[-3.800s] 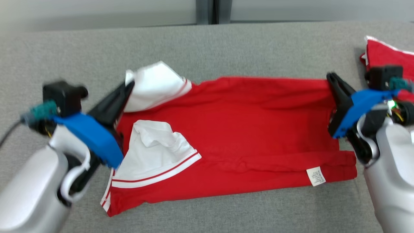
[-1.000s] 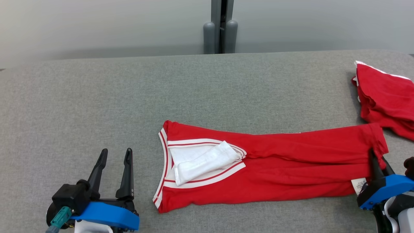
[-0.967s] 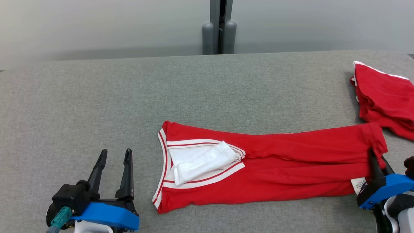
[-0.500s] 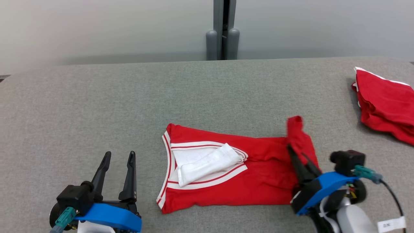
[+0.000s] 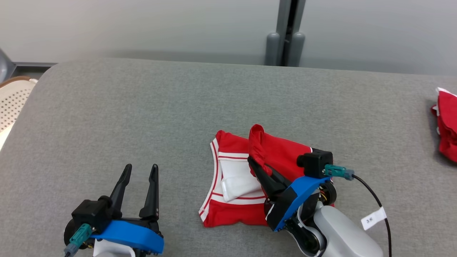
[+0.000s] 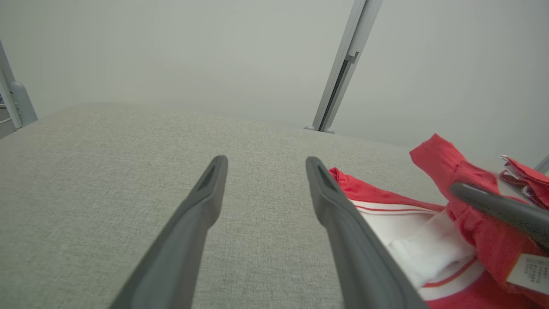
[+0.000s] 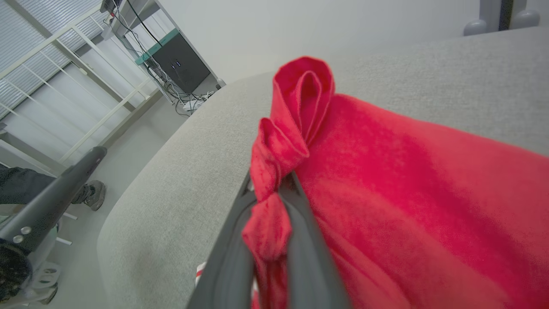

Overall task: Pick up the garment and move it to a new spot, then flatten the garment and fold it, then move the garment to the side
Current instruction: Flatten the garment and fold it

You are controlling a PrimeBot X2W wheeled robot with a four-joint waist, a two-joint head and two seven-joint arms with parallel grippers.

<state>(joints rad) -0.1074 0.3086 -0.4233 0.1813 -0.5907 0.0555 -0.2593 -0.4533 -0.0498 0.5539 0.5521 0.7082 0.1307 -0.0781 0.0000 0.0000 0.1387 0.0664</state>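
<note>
The red garment, trimmed in white with red stripes, lies near the front middle of the grey surface. One end of it is raised and doubled over the part that lies flat. The right end effector has its fingers pressed together on that raised end, pinching a bunched roll of red cloth that stands above the fingertips. The left end effector sits well to the garment's left, fingers spread and holding nothing. A white tag hangs on the cable beside the right arm; its dark marks are too small to read. The left wrist view brings in a white care label sewn to the held cloth, with print too blurred to make out. The head view shows another red garment at the surface's far right edge and a white perforated object off its left end. The right wrist view adds a person's shoe on the floor, white railings and a dark cabinet with cables.
</note>
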